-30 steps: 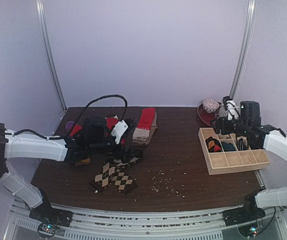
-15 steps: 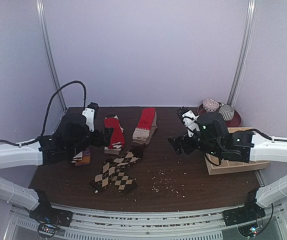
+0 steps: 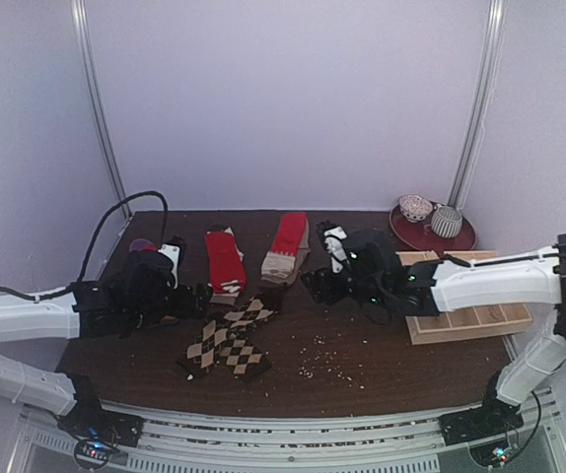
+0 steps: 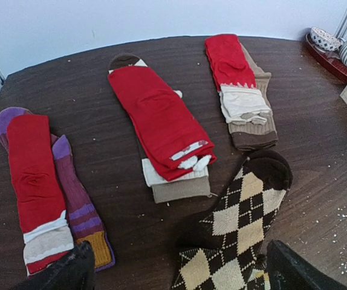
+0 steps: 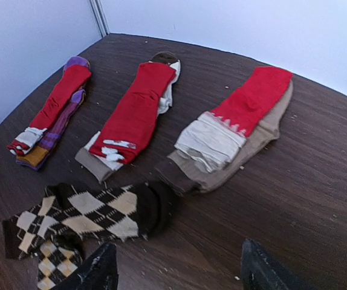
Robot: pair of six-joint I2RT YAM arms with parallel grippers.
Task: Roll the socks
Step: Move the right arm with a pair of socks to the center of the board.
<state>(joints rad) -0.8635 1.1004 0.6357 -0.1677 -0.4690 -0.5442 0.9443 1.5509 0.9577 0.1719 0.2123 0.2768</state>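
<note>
Four sock pairs lie flat on the brown table. The brown-and-beige argyle socks (image 3: 226, 340) (image 4: 246, 211) (image 5: 89, 211) are nearest. Behind them lie a red pair with white cuffs (image 3: 226, 261) (image 4: 161, 121) (image 5: 134, 115), a red pair on tan (image 3: 286, 246) (image 4: 240, 90) (image 5: 234, 130), and a red-and-purple pair (image 4: 37, 181) (image 5: 52, 115). My left gripper (image 3: 194, 294) (image 4: 182, 269) hovers open just left of the argyle pair. My right gripper (image 3: 318, 286) (image 5: 179, 266) hangs open right of the argyle toe. Neither gripper holds anything.
A pale wooden grid tray (image 3: 465, 320) sits at the right, partly under my right arm. A red plate (image 3: 431, 235) with a bowl and a striped cup stands at the back right. Crumbs (image 3: 327, 360) dot the table's front middle.
My right arm swung from over the tray leftward to the table's middle. My left arm drew back off the red socks toward the left, uncovering them.
</note>
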